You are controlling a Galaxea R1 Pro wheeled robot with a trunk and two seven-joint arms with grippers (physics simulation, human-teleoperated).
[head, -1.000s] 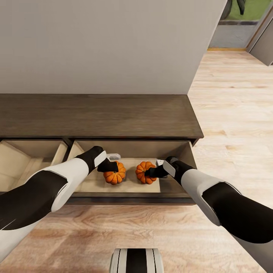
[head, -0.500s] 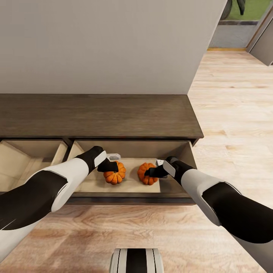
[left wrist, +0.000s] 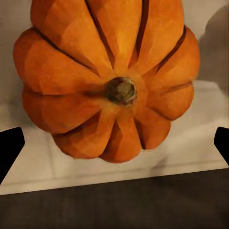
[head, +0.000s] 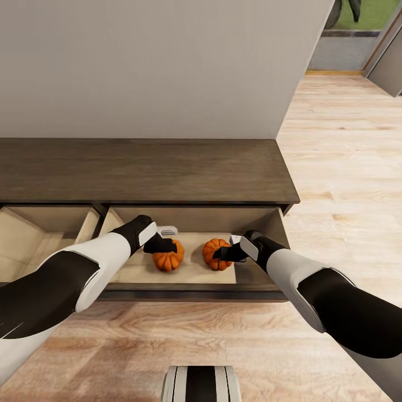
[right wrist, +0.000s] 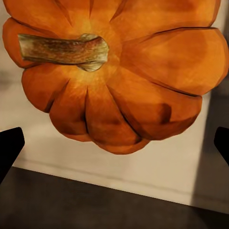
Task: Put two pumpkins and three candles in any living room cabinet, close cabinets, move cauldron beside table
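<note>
Two orange ribbed pumpkins lie side by side on the pale floor of the cabinet's (head: 145, 170) open right-hand drawer (head: 195, 274). My left gripper (head: 162, 245) hangs just over the left pumpkin (head: 167, 261), open. In the left wrist view that pumpkin (left wrist: 105, 76) sits apart from the black fingertips (left wrist: 8, 145). The right gripper (head: 224, 254) is open over the right pumpkin (head: 216, 254). Its wrist view shows this pumpkin (right wrist: 119, 71) with its stem lying sideways, clear of the fingertips (right wrist: 9, 143). Candles, cauldron and table are out of view.
A second drawer (head: 33, 240) stands open at the cabinet's left. A plain grey wall (head: 156, 67) rises behind the cabinet. Light wood floor (head: 346, 167) runs to the right toward a doorway (head: 340, 50). My base (head: 201, 384) is near the drawer front.
Both pumpkins have dropped a little from the grippers onto the drawer floor and look smaller. The arms have stayed in place.
</note>
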